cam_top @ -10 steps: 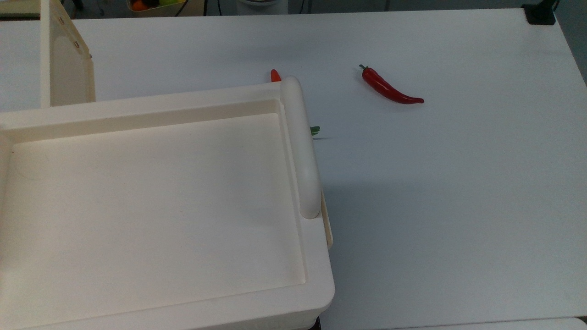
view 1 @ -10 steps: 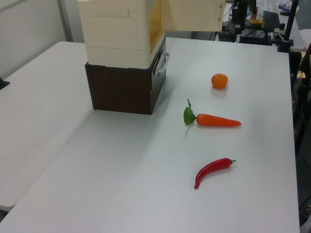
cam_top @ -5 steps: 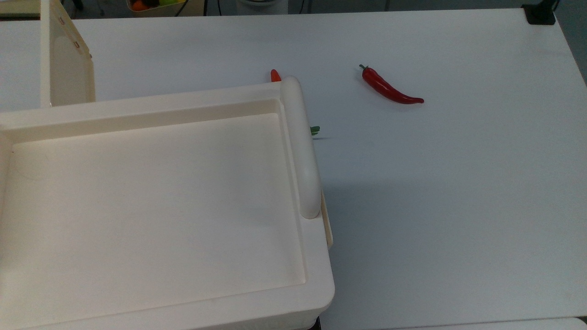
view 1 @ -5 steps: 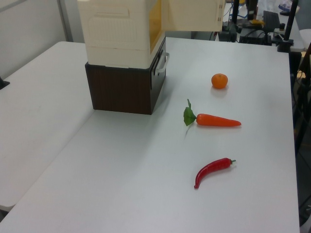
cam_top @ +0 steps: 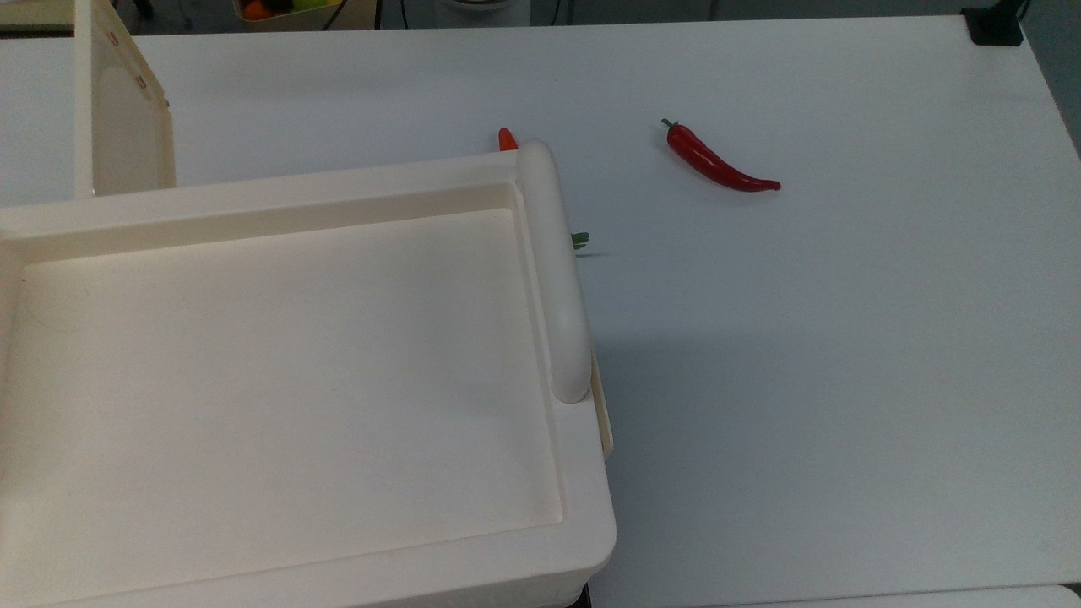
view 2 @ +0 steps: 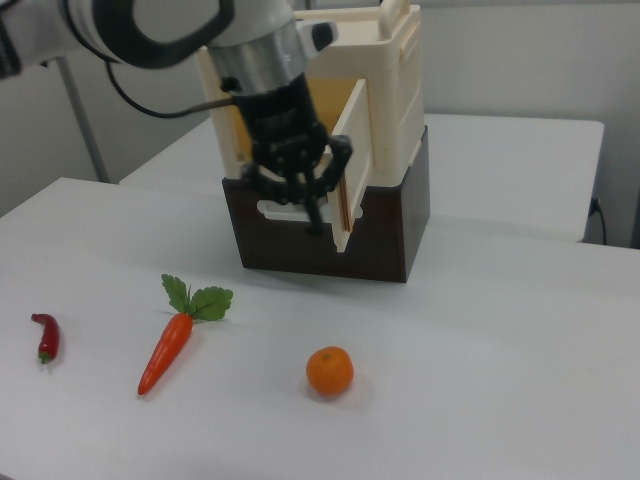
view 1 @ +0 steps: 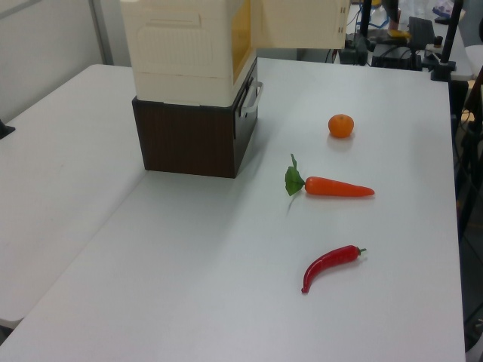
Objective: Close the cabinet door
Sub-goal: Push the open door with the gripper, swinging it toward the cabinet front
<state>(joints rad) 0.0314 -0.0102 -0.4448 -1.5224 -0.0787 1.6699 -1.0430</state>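
- The cabinet is a big cream box sitting on a dark brown base, toward the back of the white tabletop.
- The cabinet door stands swung open, its free edge pointing out at about 6 o'clock in the right view; in the top view the door juts out at 11 o'clock.
- The gripper hangs right at the door's outer face, black fingers pointing down; the jaws are clenched shut.
- Out front lie an orange, a carrot at its 9 o'clock, and a red chili further that way, all well apart.
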